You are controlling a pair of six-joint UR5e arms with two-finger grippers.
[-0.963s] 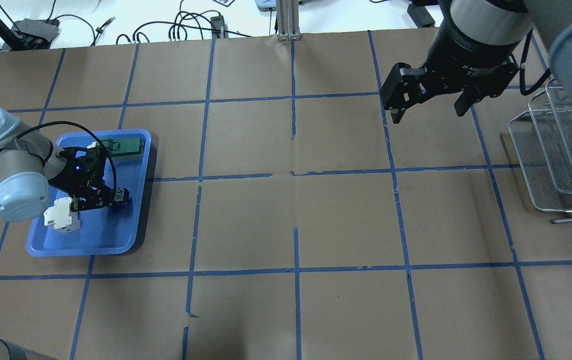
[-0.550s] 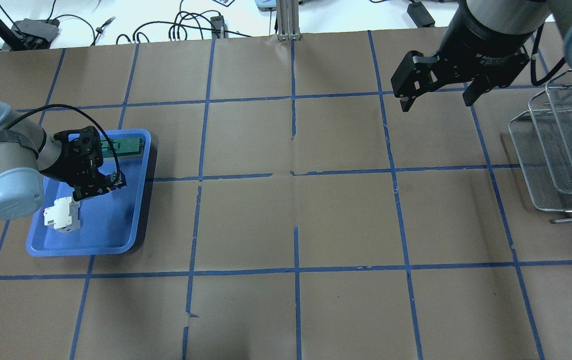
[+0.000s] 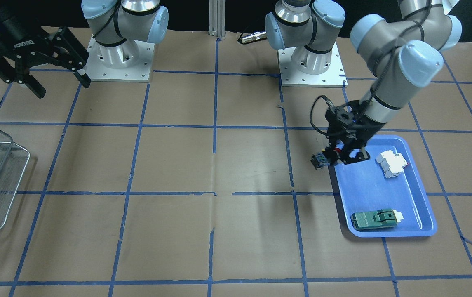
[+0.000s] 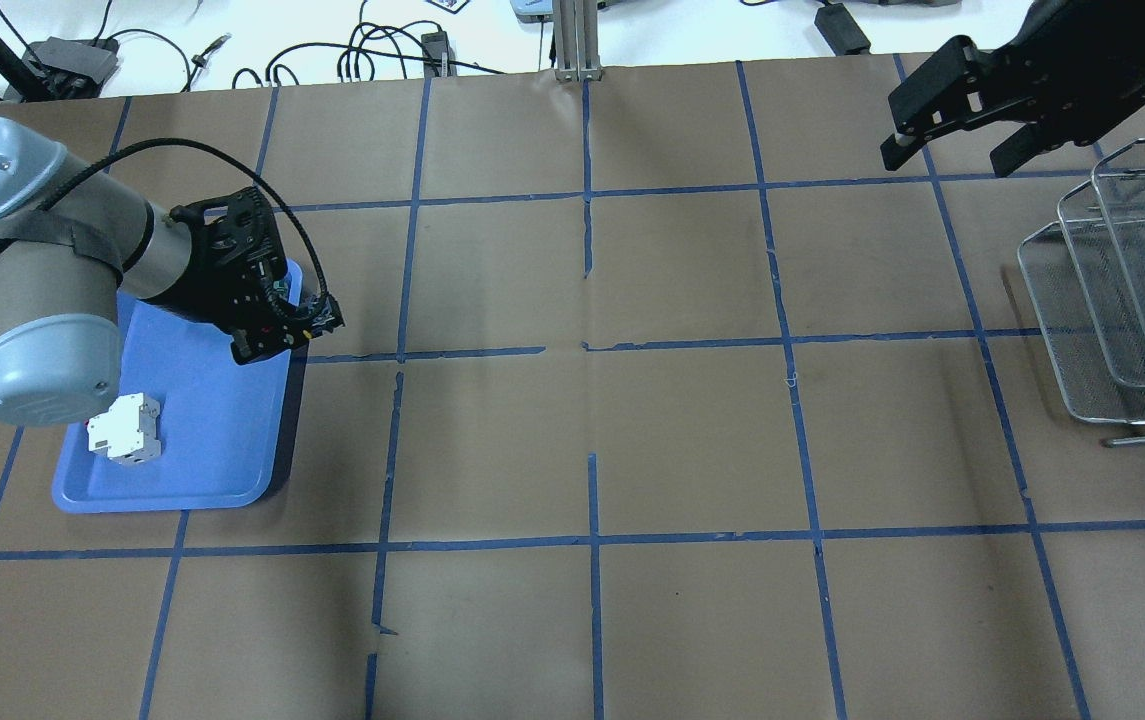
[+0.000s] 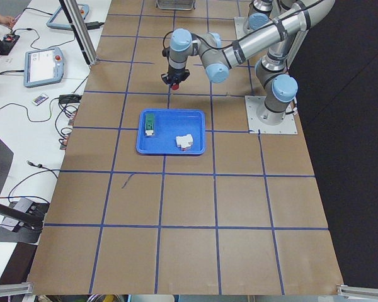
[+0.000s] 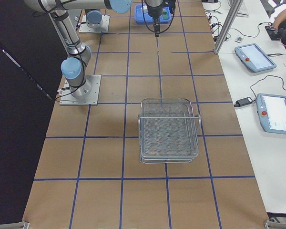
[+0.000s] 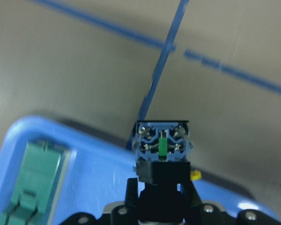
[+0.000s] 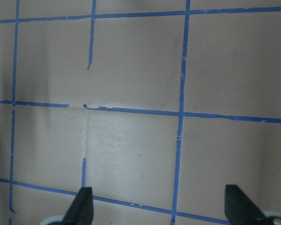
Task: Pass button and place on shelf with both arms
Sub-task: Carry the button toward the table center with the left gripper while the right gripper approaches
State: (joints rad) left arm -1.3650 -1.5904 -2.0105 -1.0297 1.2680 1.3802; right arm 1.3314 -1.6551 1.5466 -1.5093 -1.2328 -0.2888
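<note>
The red-capped black button (image 7: 162, 143) is now lifted from the blue plastic tray (image 4: 202, 450), pinched by left fingers (image 3: 355, 158); right fingers (image 8: 83, 206) are spread. Hand-over is thus readied.

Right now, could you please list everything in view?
Papered table: one, brown with blue tape grid.
Rectangular plastic tray: one, blue, robot's left side.
Blocky plastic breaker: one, white, in tray.
Flat module: one, green, in tray.
Small blocky push-button switch: one, black with blue terminal face, held by left tool at tray's rim, off the table.
Wire-mesh metal shelf: one, silver, robot's right end.
Tubular arms: two, silver, light-blue caps.
Right tool: one, black, open, empty.
</note>
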